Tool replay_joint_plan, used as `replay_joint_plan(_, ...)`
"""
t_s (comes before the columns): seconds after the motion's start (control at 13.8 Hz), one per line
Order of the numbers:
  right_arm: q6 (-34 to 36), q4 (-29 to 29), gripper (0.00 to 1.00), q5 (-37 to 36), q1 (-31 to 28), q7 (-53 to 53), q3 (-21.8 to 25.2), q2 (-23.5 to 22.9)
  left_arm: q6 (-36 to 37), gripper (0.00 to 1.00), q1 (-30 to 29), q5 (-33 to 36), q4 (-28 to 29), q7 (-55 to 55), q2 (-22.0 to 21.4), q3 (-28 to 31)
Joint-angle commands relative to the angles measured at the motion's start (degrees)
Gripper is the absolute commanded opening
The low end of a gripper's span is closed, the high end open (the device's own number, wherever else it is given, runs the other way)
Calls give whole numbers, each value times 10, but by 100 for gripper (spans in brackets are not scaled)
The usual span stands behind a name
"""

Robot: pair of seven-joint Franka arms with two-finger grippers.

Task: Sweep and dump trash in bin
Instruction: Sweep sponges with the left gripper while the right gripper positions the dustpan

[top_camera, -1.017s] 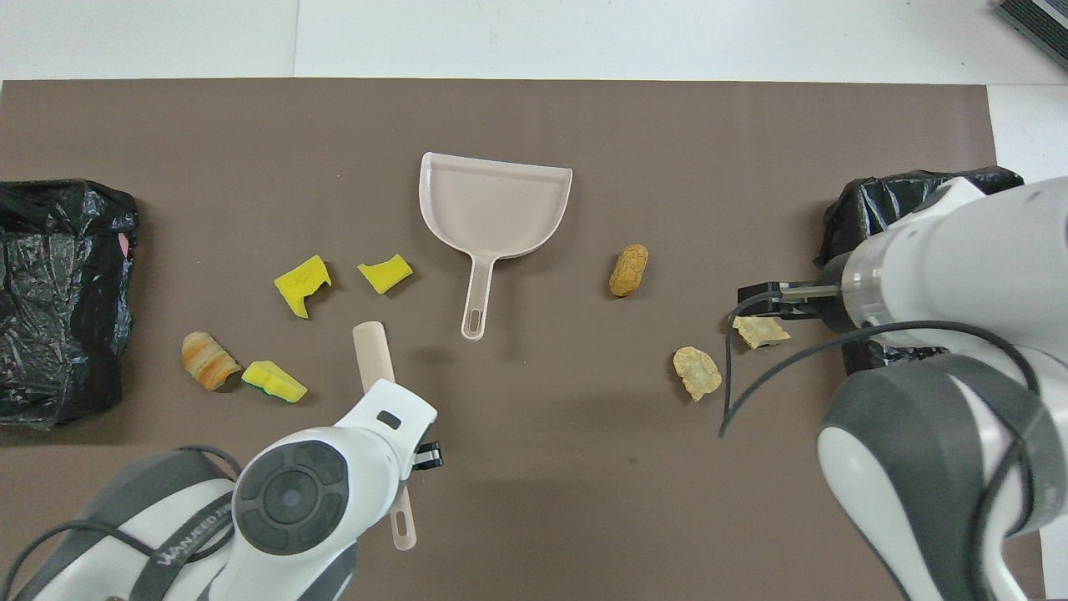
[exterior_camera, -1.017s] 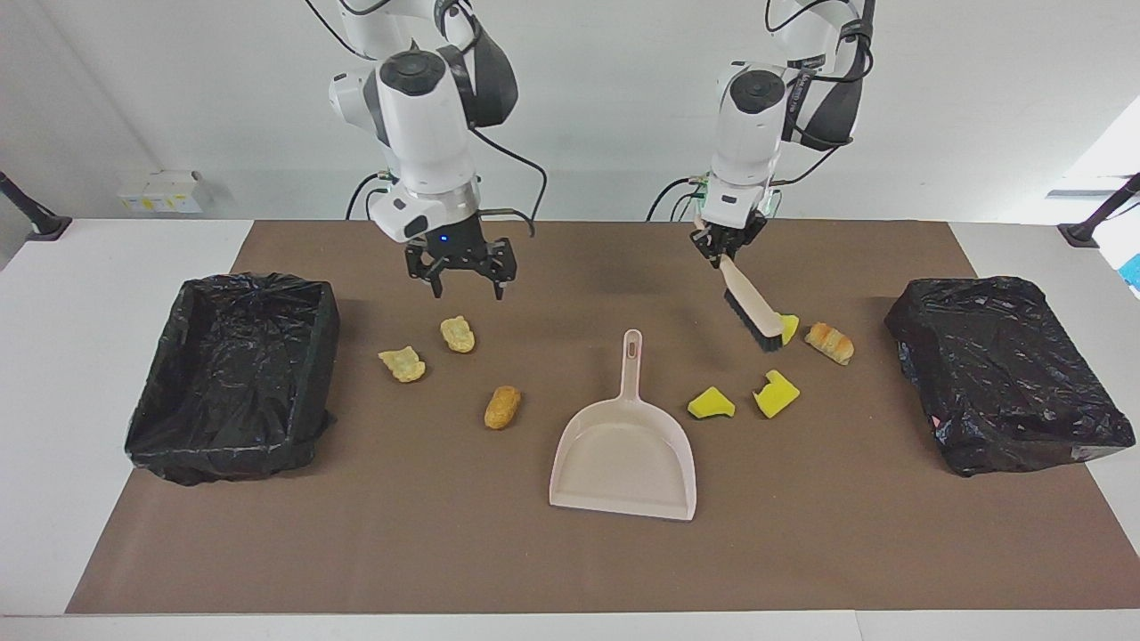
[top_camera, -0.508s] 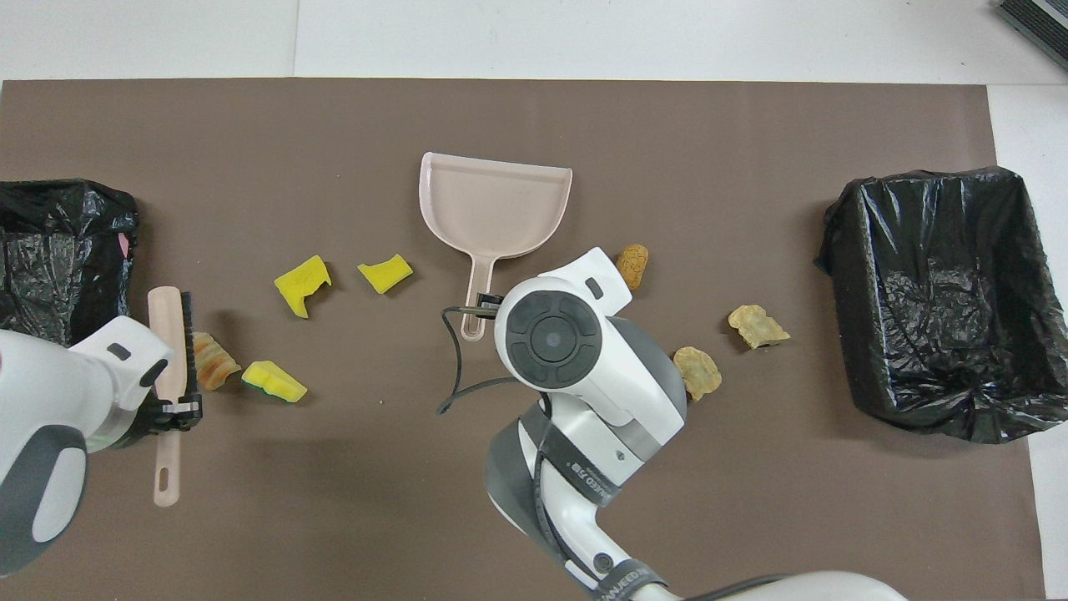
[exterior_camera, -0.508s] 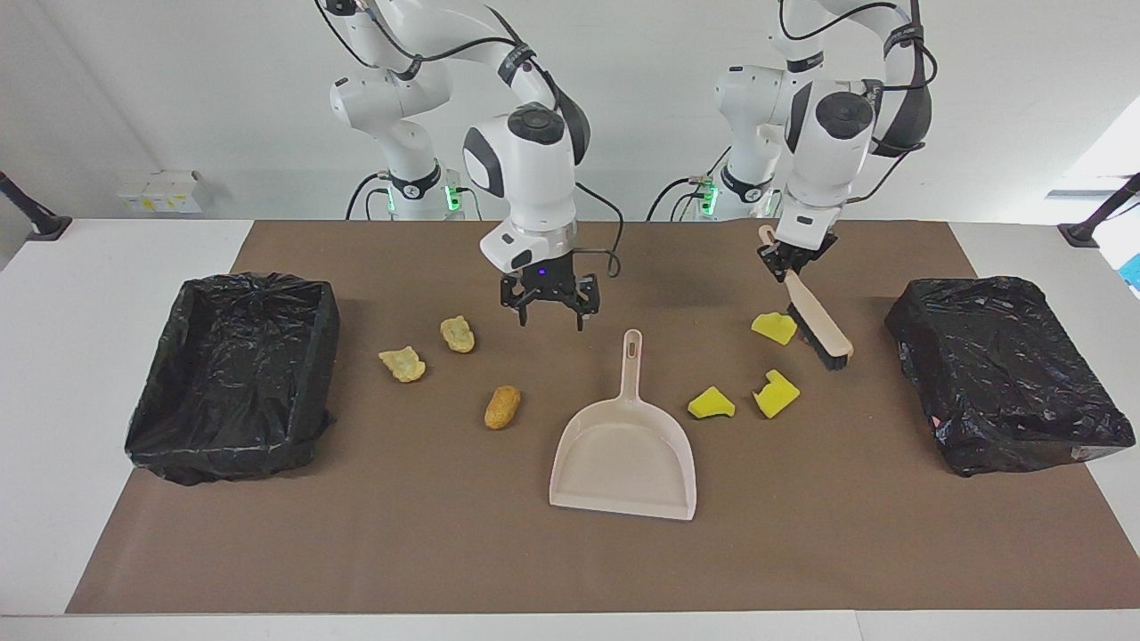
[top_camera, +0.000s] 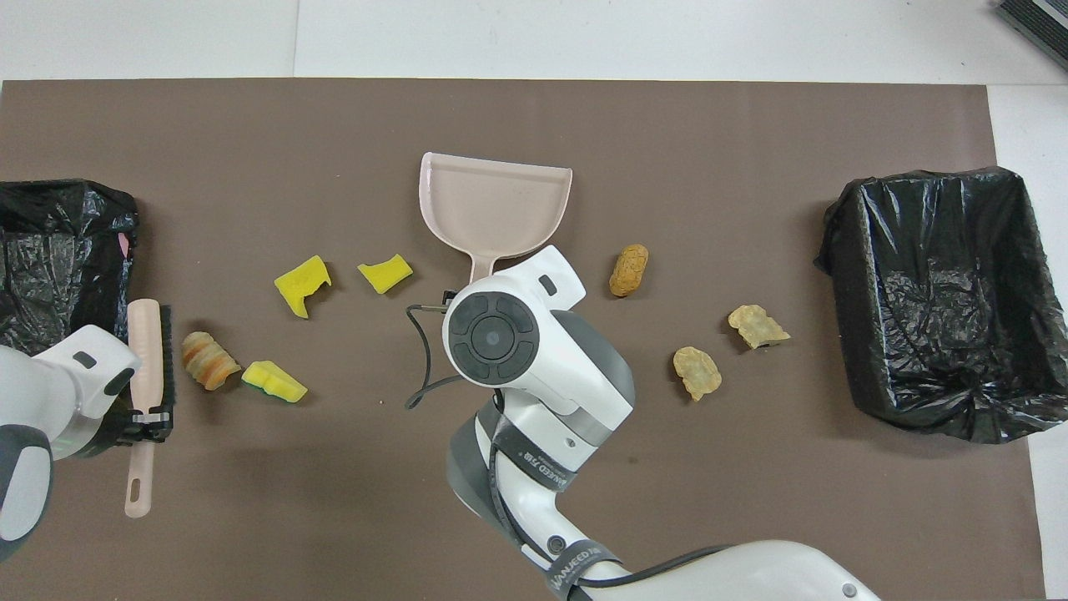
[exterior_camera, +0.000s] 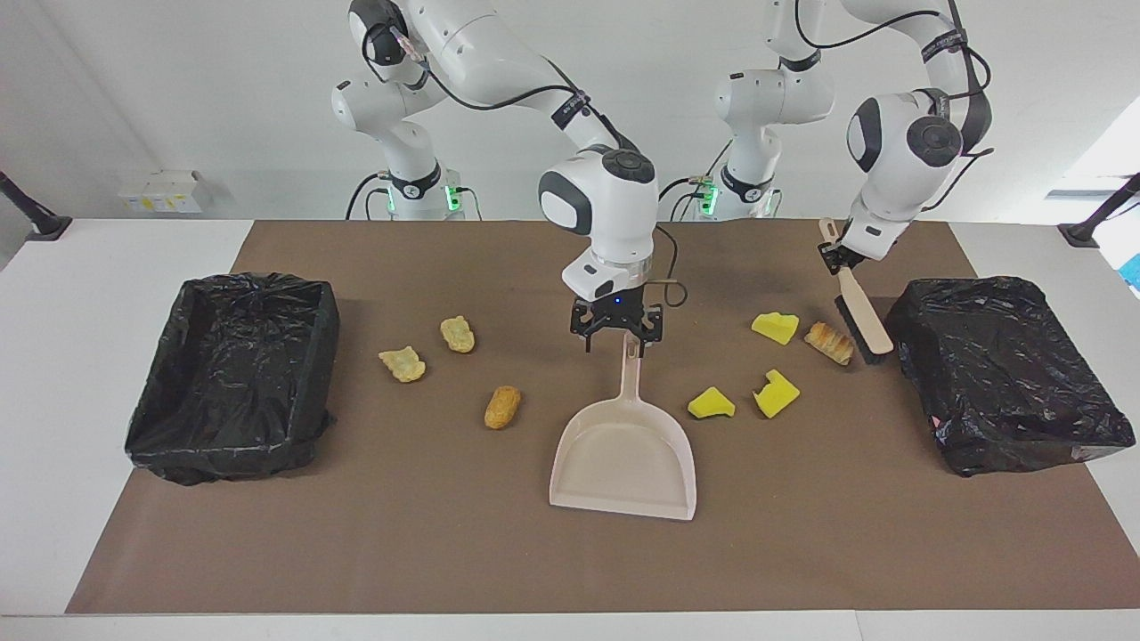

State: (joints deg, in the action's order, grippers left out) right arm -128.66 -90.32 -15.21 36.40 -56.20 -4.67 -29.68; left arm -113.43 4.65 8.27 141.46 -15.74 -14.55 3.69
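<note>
While the left gripper [exterior_camera: 840, 259] stays clamped on the brush [exterior_camera: 862, 312] handle w/ bristles just beside a bread lump [exterior_camera: 829, 343], we see the right gripper [exterior_camera: 616, 340] at the dustpan [exterior_camera: 623, 445] handle tip; its fingers stand wide open. Trash lies loose on the worktop [exterior_camera: 427, 534]: sponge chunks [exterior_camera: 776, 393] toward the left arm's end, tan lumps [exterior_camera: 502, 406] toward the right's.

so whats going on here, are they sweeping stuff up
Just starting. The left claw is shut on the brush, whose bristles sit beside a bread lump. The right claw is down at the dustpan handle, not clearly gripping. All seven trash pieces lie on the mat; nothing is in the dustpan.
</note>
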Motion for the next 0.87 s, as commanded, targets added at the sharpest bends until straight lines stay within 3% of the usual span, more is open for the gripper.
replay_joint_plan(0.0,0,24,77,-27,4,-13,0,-21,-39,0,38,-23,2,-49,16,2)
replay_joint_plan(0.07,0,23,72,-28,4,-8,-1,-20,-43,0,54,-39,1,-51,17,3)
replay_joint_plan(0.22,6,23,52,-31,4,-8,0,-19,-44,0,75,-62,-6,-53,25,2)
replay_joint_plan(0.44,8,27,5,-33,4,-5,0,-20,-35,0,121,-89,-24,-55,32,2)
replay_joint_plan(0.51,10,27,0,-35,4,-5,0,-20,-28,0,139,-91,-49,-68,44,2)
replay_joint_plan(0.8,10,23,0,-22,-39,79,-21,6,17,1,142,-92,-134,-75,74,3)
